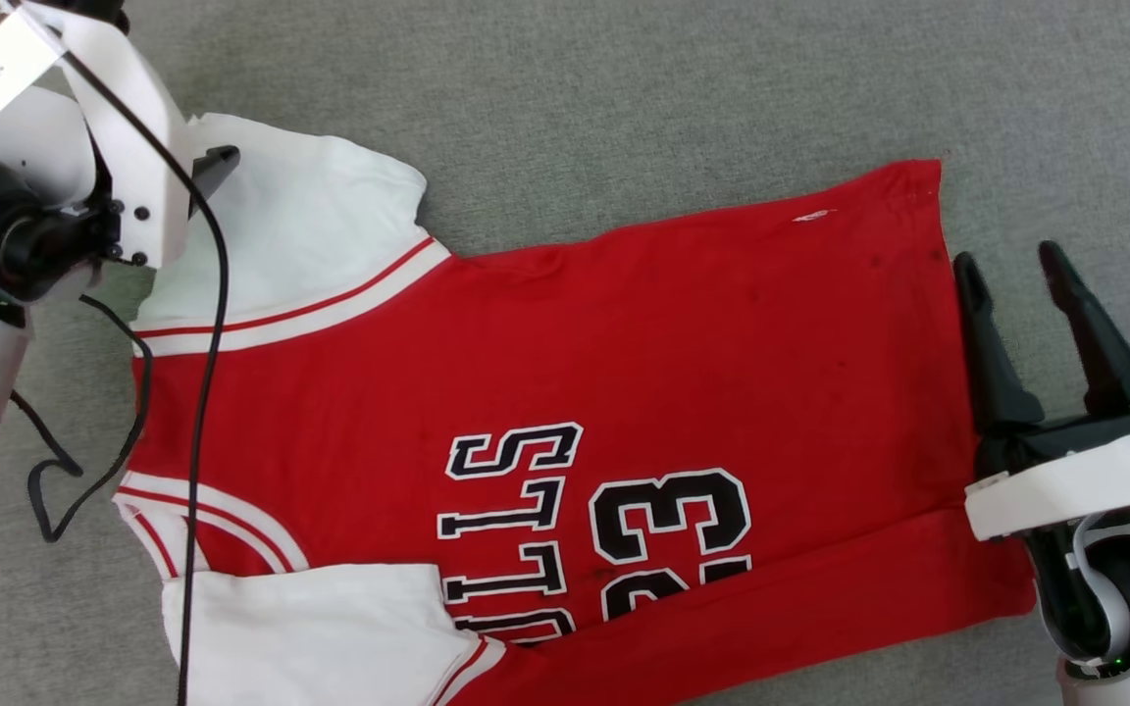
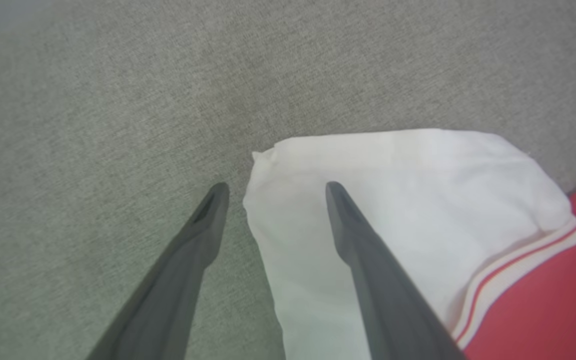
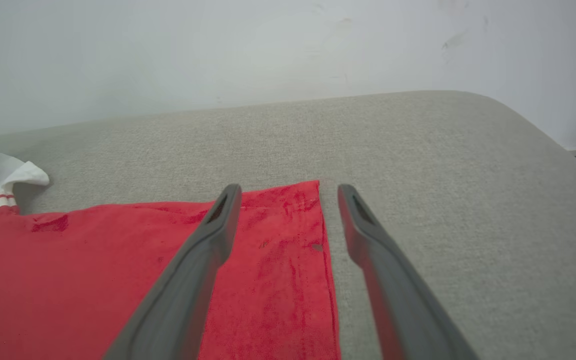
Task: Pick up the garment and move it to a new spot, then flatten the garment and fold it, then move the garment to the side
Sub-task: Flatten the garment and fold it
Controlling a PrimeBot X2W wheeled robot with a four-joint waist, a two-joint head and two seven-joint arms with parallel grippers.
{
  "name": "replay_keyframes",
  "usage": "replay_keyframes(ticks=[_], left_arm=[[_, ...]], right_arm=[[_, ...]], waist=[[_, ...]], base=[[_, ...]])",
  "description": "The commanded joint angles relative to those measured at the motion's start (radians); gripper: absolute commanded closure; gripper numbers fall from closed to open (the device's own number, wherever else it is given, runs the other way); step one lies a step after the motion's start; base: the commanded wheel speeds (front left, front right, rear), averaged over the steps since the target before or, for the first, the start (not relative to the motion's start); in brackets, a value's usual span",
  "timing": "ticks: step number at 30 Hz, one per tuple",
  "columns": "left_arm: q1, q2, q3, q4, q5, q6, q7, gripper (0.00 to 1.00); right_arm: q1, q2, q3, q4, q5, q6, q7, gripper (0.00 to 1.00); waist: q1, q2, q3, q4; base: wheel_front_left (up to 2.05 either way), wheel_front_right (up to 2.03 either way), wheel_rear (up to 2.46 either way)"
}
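The garment (image 1: 624,373) lies flat on a grey cloth surface (image 1: 683,88), collar to the left and hem to the right. It is red with white sleeves, and its near long edge is folded over the navy lettering and the "23". My left gripper (image 1: 202,172) hovers open over the far white sleeve (image 2: 418,200). In the left wrist view the left gripper (image 2: 275,189) straddles the sleeve's corner, one finger over cloth and one over grey surface. My right gripper (image 1: 1006,257) stands open at the hem. In the right wrist view the right gripper (image 3: 289,190) spans the hem's far corner (image 3: 313,190).
A black cable (image 1: 207,324) hangs from my left arm across the garment's collar end. A pale wall (image 3: 268,50) stands behind the surface, whose rounded edge (image 3: 543,130) drops off at the right in the right wrist view. Bare grey surface lies beyond the garment.
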Motion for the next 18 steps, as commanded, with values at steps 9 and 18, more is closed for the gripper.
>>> replay_keyframes(ticks=[9, 18], left_arm=[[-0.015, -0.025, -0.009, 0.116, -0.04, 0.015, 0.073, 1.0], [0.013, -0.042, 0.016, 0.103, -0.044, -0.009, -0.061, 1.0]], right_arm=[[-0.034, 0.029, -0.016, 0.014, -0.013, -0.001, -0.02, 0.0], [-0.019, 0.006, -0.028, 0.013, -0.027, -0.001, 0.007, 0.0]], waist=[[-0.0002, 0.0, 0.032, -0.022], [-0.0002, 0.0, -0.022, 0.015]], base=[[0.0, 0.0, 0.0], [0.0, 0.0, 0.0]])
